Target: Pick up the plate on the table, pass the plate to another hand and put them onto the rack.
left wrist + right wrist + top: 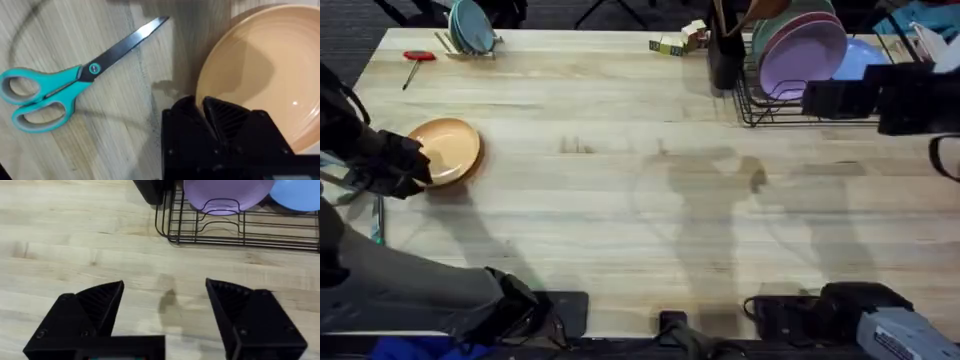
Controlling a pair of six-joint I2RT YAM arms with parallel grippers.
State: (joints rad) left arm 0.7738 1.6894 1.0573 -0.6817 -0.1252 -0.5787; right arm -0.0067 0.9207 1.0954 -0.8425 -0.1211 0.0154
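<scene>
Because the left gripper (205,117) pinches only the near rim of the orange-tan plate (448,150), one finger above the lip and one below, the plate may pivot or slip out when raised; the glossy surface offers little friction. A tilted lift could also drag the far rim across the table (620,220). The teal-handled scissors (65,82) lie just beside the plate, and a swing could knock them. The left arm reaches low along the left edge of the overhead frame. The right gripper (165,305) hovers with fingers wide apart in front of the black wire rack (240,230), at upper right, which already holds a lilac plate (800,55).
</scene>
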